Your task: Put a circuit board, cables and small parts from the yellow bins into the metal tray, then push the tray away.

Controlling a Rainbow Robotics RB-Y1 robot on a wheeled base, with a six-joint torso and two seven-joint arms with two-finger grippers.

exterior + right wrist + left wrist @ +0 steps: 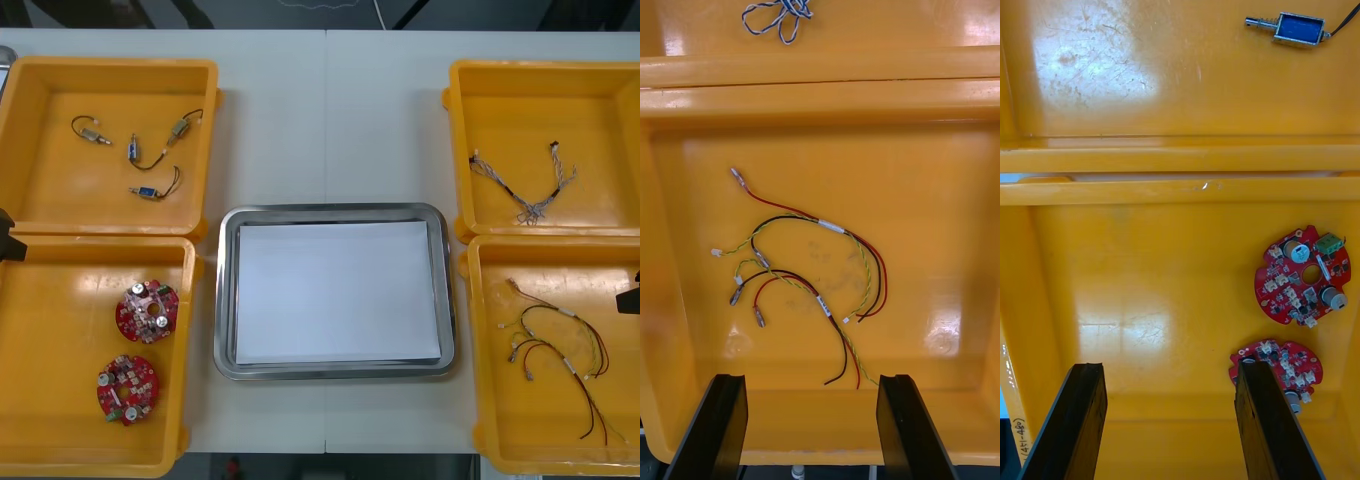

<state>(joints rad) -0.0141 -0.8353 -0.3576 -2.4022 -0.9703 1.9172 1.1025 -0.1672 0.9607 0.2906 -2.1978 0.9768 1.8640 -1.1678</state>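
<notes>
The metal tray [226, 300], white inside, lies at the table's middle with nothing in it. Two round red circuit boards [147, 310] [126, 388] lie in the near left yellow bin [60, 440]. My left gripper [1169, 371] hangs open above that bin; one circuit board [1302, 274] lies ahead of one finger, and the other board [1281, 364] lies beneath that finger. My right gripper [811, 382] is open over the near right yellow bin [500, 440], with the red, yellow and black cables [812, 277] [555, 350] just beyond its fingertips.
The far left yellow bin [40, 200] holds four small metal parts [140, 150] with black leads. The far right yellow bin [610, 215] holds a twisted blue and white cable [525, 190] [779, 15]. Bare table lies beyond the tray.
</notes>
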